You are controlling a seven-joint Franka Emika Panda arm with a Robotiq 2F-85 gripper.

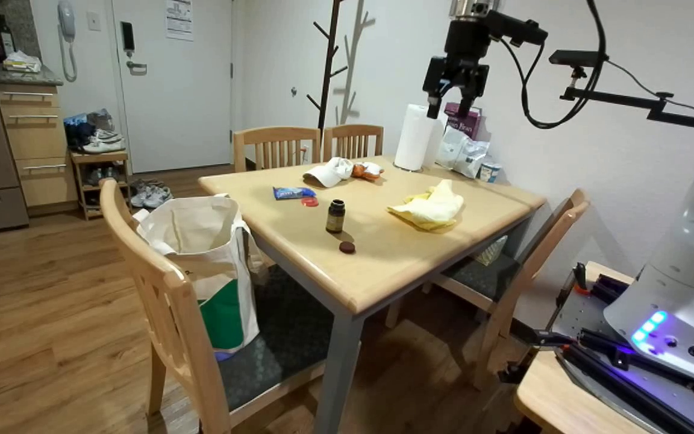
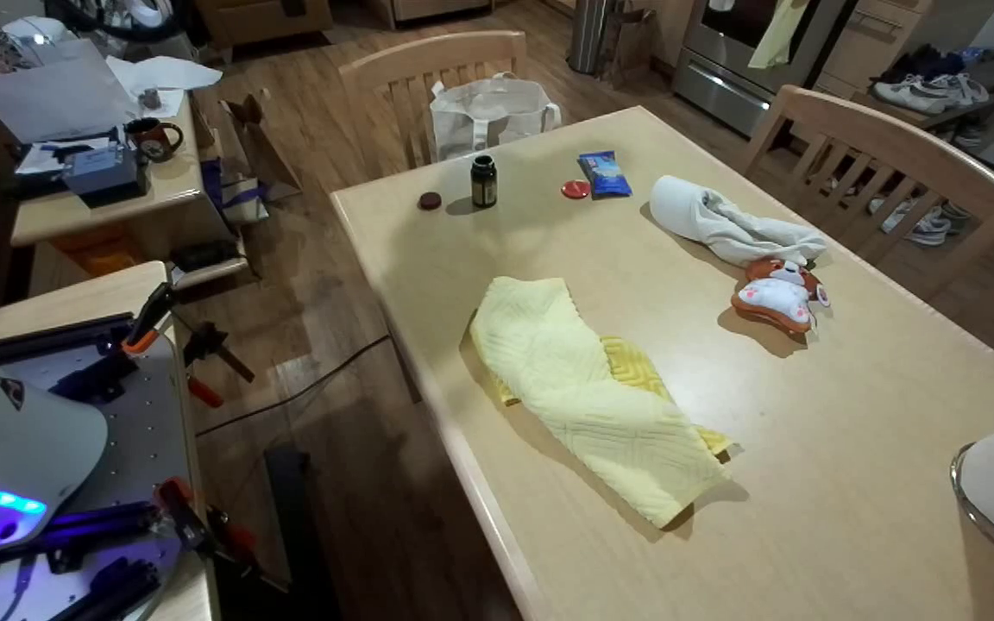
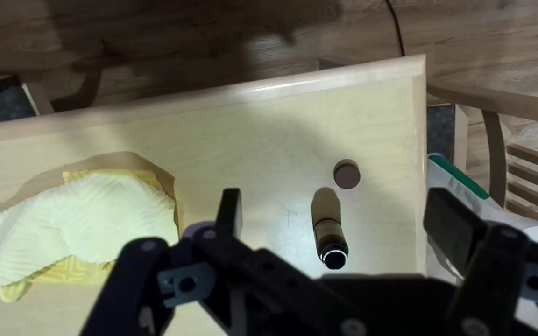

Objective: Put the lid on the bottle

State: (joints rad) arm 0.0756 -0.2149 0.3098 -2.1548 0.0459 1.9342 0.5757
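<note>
Lying leftmost on the bench (image 1: 383,256) in an exterior view: blue packet (image 1: 294,193), red disc (image 1: 309,202) just beside it; not ours, by the color. Next, bottle (image 1: 335,218): upright, mouth bare per the wrist view. Then lid (image 1: 347,248): flat on the bench, near the bottle but apart from it, nearer the bench corner. Can't quite tell which face is up, too small. Further right, yellow cloth (image 1: 428,208), well apart from both. Rightmost, pincer (image 1: 449,114): high above the bench, spread wide, holding nothing.

Step in hand, my read: lining up for the lid pick; capping not begun. Next move needs the pincer centered over the lid, then straight down to grip its rim. Bottle's close, so mind the finger on that side. After that: lift, align over the mouth, seat, probably twist. Off-center push could tip the bottle.
</note>
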